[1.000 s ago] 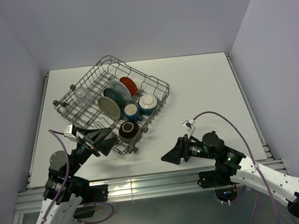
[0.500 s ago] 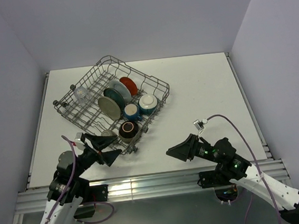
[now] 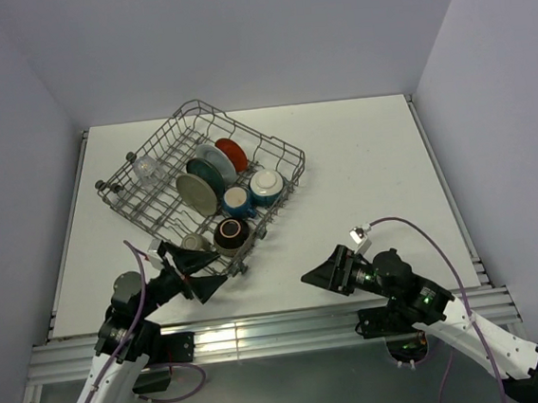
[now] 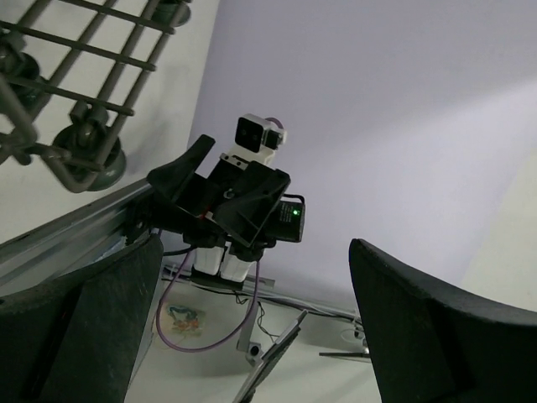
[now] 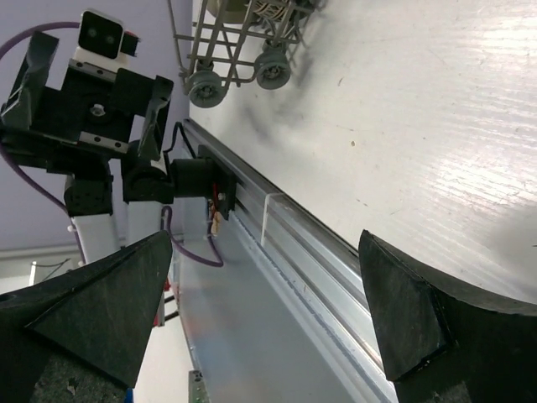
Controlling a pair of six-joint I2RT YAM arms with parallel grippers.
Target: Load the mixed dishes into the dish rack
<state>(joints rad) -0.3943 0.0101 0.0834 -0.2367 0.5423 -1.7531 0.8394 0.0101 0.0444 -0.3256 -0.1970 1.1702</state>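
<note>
At the near edge of the worktop [image 3: 369, 154], both hands are low and hold nothing. The left hand [image 3: 204, 272] has its fingers spread wide and points toward the near corner of the dish rack [image 3: 273, 144], just beside it. The right hand [image 3: 313, 278] is also released, with its fingers wide apart, and it is over bare worktop, apart from the rack. In the right wrist view, two small wheels [image 5: 205, 86] of the rack stand on the worktop.

The rack sits at an angle on the left half of the worktop, and the dishes are inside it. At its near corner lies a dark bowl [image 3: 231, 232]. Behind the bowl are two blue cups [image 3: 237, 201]. Then a beige plate [image 3: 196, 194], a teal plate [image 3: 206, 174], a pale plate [image 3: 215, 157] and a red-orange plate [image 3: 231, 153] stand on edge in one row. A clear glass [image 3: 147, 168] is at the far left side.
</note>
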